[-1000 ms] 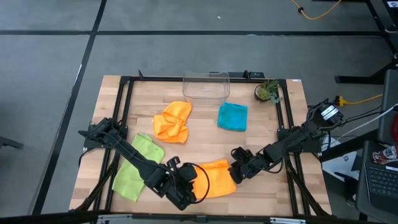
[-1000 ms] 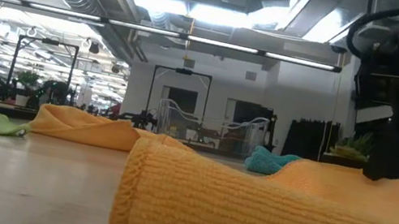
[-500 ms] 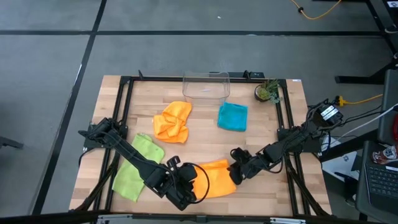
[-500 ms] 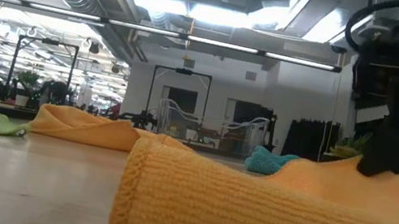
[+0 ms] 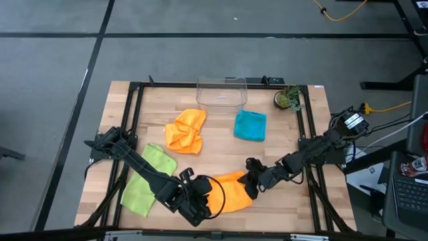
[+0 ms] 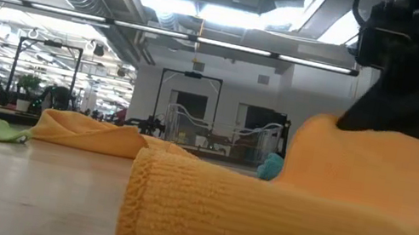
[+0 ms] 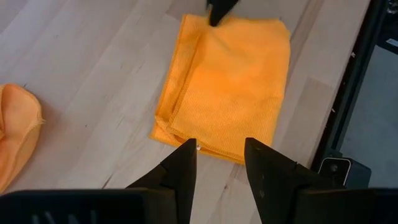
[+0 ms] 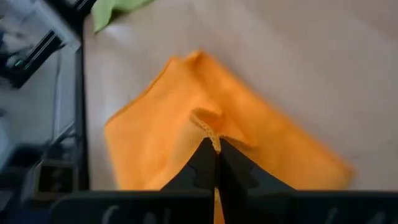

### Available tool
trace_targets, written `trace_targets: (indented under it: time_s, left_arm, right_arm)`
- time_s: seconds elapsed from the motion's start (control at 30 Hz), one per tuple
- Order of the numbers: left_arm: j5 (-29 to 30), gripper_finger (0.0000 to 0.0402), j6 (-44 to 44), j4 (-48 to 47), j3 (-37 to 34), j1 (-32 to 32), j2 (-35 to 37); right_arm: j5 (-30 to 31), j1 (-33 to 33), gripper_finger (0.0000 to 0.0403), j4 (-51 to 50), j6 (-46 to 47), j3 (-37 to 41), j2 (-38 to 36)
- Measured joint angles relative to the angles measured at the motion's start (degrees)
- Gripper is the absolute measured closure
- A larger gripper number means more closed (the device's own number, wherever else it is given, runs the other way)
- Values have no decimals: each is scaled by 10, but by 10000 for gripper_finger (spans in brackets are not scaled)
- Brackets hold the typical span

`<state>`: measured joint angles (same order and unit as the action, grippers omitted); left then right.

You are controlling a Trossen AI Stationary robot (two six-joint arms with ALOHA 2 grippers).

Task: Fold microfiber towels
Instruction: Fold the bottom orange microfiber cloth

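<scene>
A: Right, what's nearest the front edge?

B: I've got the folded orange microfiber towel [image 5: 231,193] at the front of the light wooden slatted table [image 5: 221,150], just right of centre. R gripper [image 8: 216,151] is on its right-hand edge, fingers clenched on a pinch of the orange cloth. In the low view that edge is lifted up off the table w/ the dark gripper body above it, while the folded edge on that picture's left lies flat on the wood.

A: And the left one?

B: L gripper [image 7: 217,163] hangs just off the towel's left end, near the front edge. Fingers [image 7: 181,168] are spread apart, nothing between them, the towel edge showing just beyond the tips. Not touching the cloth as far as I can see.

A: Other cloths?

B: Lime green microfiber towel [image 5: 147,179] lies spread out at front left, partly under the L arm. Further back, approx. mid-table, a crumpled orange microfiber towel [image 5: 185,130] sits in a loose heap. To its right, apart from it, is a teal blue microfiber towel [image 5: 250,125], folded into a rough square.

A: Back of the table?

B: Clear plastic rectangular bin [image 5: 221,92] at the centre of the far edge, just behind the teal one, can't tell if they touch. Small green potted plant [image 5: 287,99] in the back right corner.
</scene>
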<state>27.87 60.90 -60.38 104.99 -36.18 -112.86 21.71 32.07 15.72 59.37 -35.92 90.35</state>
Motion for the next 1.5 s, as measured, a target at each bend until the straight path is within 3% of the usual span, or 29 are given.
trace_targets:
  time_s: [0.13,0.4,0.73,0.8,0.93,1.07,1.2,1.5]
  left_arm:
    - [0,274,0,0,0,0,0]
    - [5,274,-11,3,0,4,-5]
    - [29,274,-213,133,-1,84,-42]
    - [0,274,-255,151,0,104,-42]
    - [-121,274,-329,158,0,139,-42]
    - [-191,274,-400,205,-19,160,-51]
    - [-272,274,-426,251,-26,174,-59]
    - [-295,274,-464,265,-32,177,-112]
  right_arm:
    - [59,0,399,-1,-16,0,0]
    - [59,5,399,56,-100,0,0]
    - [52,11,399,64,-101,0,0]
    - [52,18,399,65,-106,0,0]
    - [48,40,400,85,-144,0,-1]
    - [48,57,400,89,-149,0,-2]
    - [51,68,400,90,-154,0,-2]
    - [52,73,400,93,-161,0,-2]
